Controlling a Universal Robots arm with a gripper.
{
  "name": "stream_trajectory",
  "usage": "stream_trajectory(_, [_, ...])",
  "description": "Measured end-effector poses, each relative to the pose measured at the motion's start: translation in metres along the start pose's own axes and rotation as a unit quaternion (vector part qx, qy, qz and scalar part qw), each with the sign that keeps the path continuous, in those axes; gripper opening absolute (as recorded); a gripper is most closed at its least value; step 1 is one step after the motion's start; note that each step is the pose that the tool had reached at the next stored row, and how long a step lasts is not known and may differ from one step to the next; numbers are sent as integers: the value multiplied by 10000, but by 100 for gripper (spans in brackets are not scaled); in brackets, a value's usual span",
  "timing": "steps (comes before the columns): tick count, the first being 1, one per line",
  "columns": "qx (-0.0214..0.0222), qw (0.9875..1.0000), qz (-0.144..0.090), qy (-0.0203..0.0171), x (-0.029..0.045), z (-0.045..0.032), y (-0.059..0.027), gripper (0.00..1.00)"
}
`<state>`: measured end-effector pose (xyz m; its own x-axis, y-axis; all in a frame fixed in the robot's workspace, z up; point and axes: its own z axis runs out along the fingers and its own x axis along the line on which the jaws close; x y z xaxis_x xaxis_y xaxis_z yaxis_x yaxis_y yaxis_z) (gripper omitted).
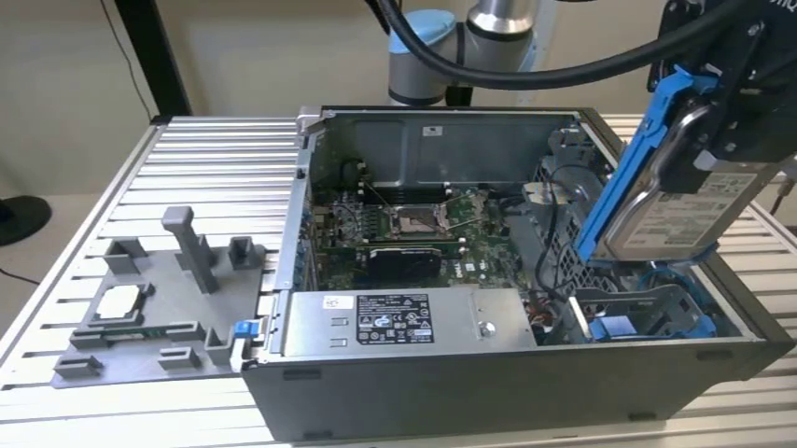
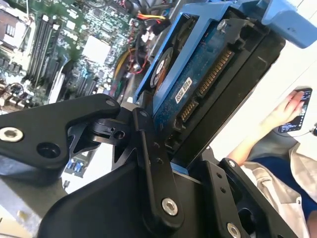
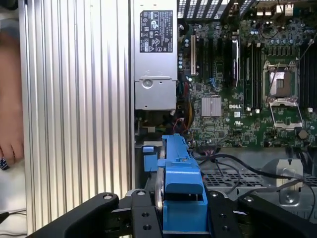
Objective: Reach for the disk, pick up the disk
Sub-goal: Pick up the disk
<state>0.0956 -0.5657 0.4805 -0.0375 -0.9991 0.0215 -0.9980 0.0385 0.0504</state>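
Black gripper [image 2: 166, 148] fingers clamp the disk [image 1: 678, 210], held tilted above the open computer case [image 1: 498, 392] at the exterior view's right. Inside the case: green motherboard [image 1: 412, 229], silver box-shaped power supply [image 1: 398, 322]. Blue plastic bracket [image 3: 181, 191] frames the flat metal disk.

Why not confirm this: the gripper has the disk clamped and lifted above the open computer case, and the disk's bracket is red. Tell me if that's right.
One detail is wrong: the bracket is blue, not red, as the exterior view shows. The rest holds: the gripper has the disk clamped and lifted above the open computer case.
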Motion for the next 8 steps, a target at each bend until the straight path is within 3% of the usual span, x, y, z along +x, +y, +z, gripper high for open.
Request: stream_trajectory(8, [-4, 10000, -3, 0, 85, 2, -93, 0])
